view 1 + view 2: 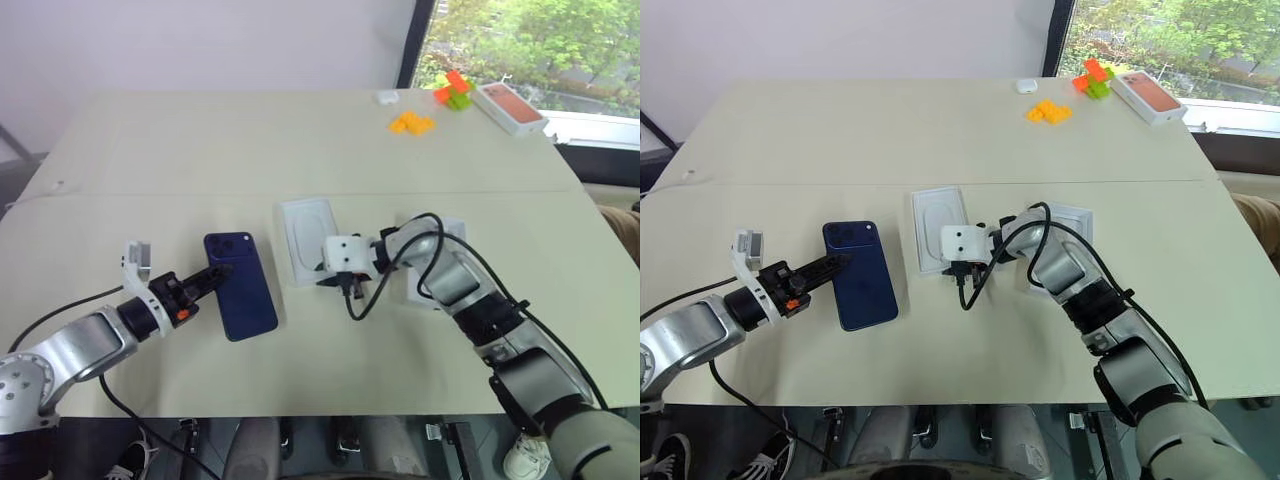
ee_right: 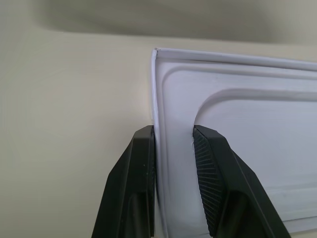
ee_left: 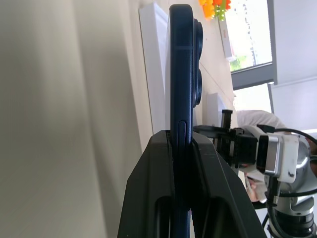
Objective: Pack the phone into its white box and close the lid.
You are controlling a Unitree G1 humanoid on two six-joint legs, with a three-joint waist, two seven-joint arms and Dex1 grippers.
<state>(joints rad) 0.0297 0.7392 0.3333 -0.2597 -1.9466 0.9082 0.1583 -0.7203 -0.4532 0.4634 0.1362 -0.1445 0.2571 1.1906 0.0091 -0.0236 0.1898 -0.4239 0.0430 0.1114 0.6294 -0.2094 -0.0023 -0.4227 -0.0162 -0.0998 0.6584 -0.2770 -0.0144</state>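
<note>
Your left gripper (image 1: 222, 272) reaches in low from the left, jaws clamped on the edge of the phone (image 1: 241, 285). Your right arm bends across from the right, its gripper (image 2: 173, 148) pinching the rim of the thin white insert (image 2: 237, 148).

A wide beige table (image 1: 300, 150) carries the things. The phone (image 1: 241, 285) is held up above it near the front. Just beside it is a thin white insert (image 1: 306, 238) and a white box (image 1: 440, 232). Far back lie orange blocks (image 1: 411, 123), green blocks (image 1: 458, 97), a red-topped box (image 1: 510, 108) and a small white case (image 1: 386, 97).
</note>
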